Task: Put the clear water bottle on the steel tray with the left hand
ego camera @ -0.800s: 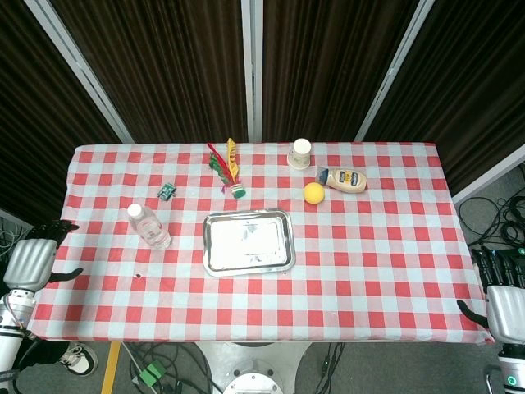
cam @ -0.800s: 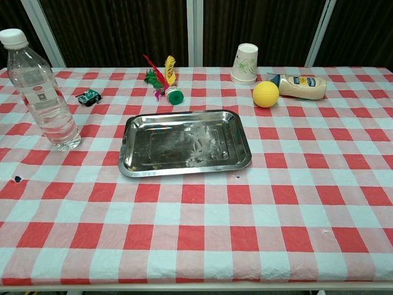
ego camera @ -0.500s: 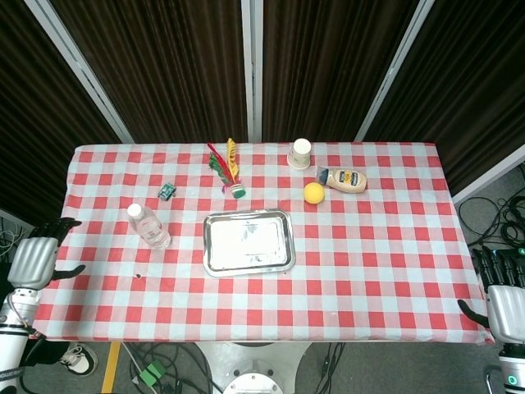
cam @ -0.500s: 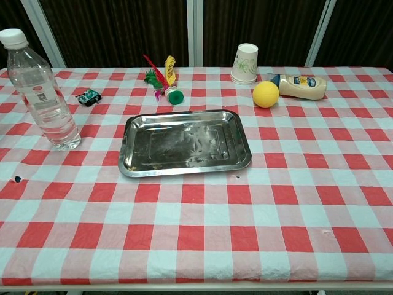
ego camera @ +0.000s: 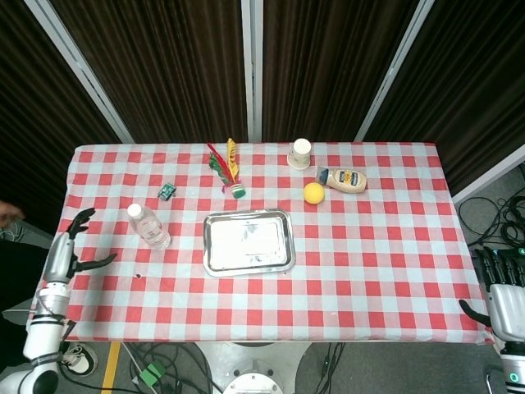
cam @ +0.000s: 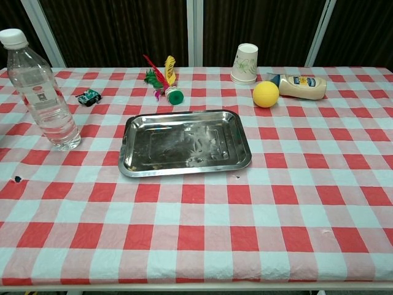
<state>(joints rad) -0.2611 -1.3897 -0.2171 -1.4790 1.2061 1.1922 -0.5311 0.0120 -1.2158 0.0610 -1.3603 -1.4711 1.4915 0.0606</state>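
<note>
The clear water bottle [ego camera: 148, 226] [cam: 43, 91] with a white cap stands upright on the checked cloth, left of the steel tray [ego camera: 248, 241] [cam: 184, 142], which holds nothing. My left hand [ego camera: 69, 254] hovers at the table's left edge, some way left of the bottle, fingers spread and holding nothing. My right hand [ego camera: 502, 291] hangs beyond the table's right front corner, fingers apart and holding nothing. Neither hand shows in the chest view.
At the back lie a feather shuttlecock [ego camera: 227, 170], a small green toy car [ego camera: 166, 191], a paper cup [ego camera: 300, 153], a yellow ball [ego camera: 313, 193] and a mayonnaise bottle [ego camera: 344, 179]. Cables lie on the floor in front of the table.
My left hand has moved rightward over the table's left edge and turned, its fingers now spread toward the bottle. Bottle, tray and right hand have not moved.
</note>
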